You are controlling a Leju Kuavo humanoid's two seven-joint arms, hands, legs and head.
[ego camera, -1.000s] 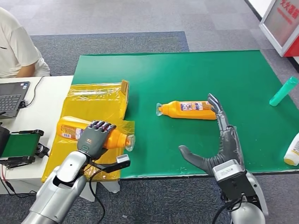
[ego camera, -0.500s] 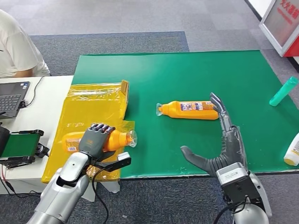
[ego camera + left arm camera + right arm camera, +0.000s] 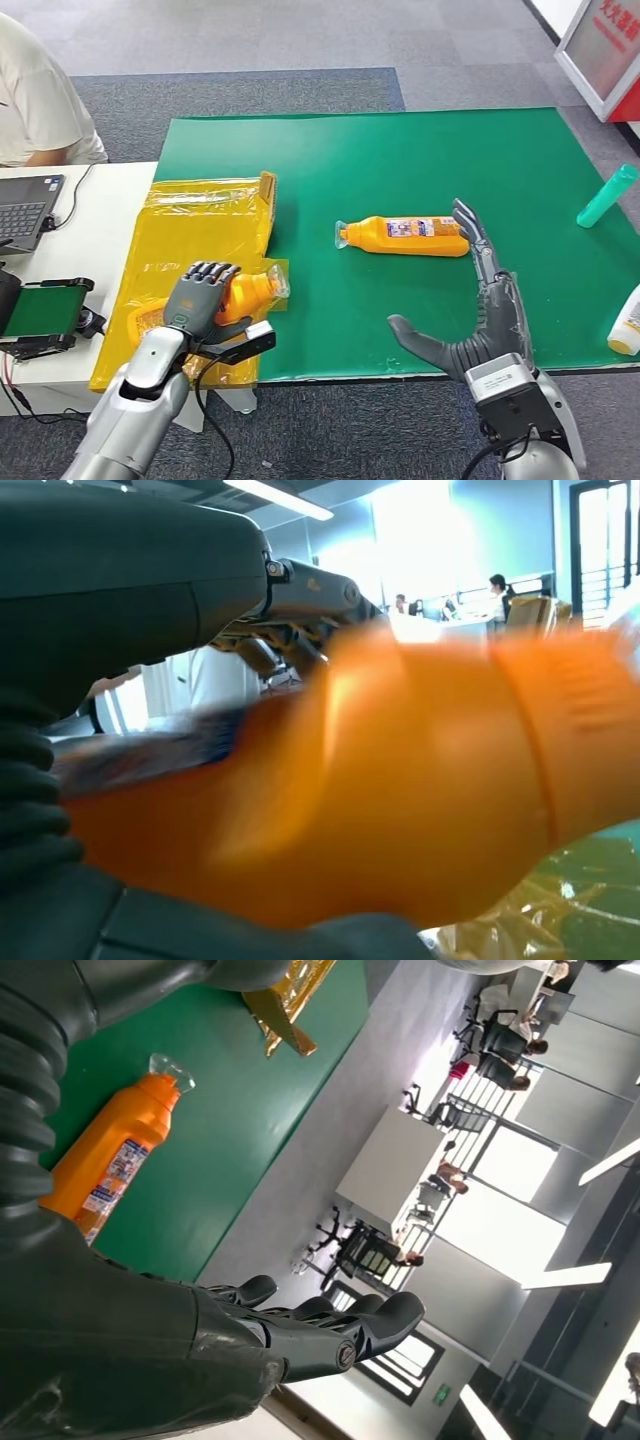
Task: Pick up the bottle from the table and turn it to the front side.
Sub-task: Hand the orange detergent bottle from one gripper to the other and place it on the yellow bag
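My left hand (image 3: 204, 300) grips an orange bottle (image 3: 249, 293) over the yellow plastic bag (image 3: 204, 230), its clear cap pointing right and tilted up. The left wrist view shows that orange bottle (image 3: 392, 790) blurred and close against my hand (image 3: 113, 600). A second orange bottle (image 3: 404, 236) lies on its side on the green mat (image 3: 423, 150), cap to the left, label up. My right hand (image 3: 483, 300) is open, fingers spread, its fingertips high above the table. The lying bottle (image 3: 113, 1155) also appears in the right wrist view beyond my open hand (image 3: 317, 1325).
A green tube (image 3: 607, 195) and a white bottle (image 3: 626, 325) lie at the mat's right edge. A person sits at a laptop (image 3: 26, 205) on the white table (image 3: 98, 230) at the left, with a small green-screened device (image 3: 41, 310) near its front edge.
My left hand has tilted the orange bottle's cap end upward. The right hand has shifted slightly right, high above the table.
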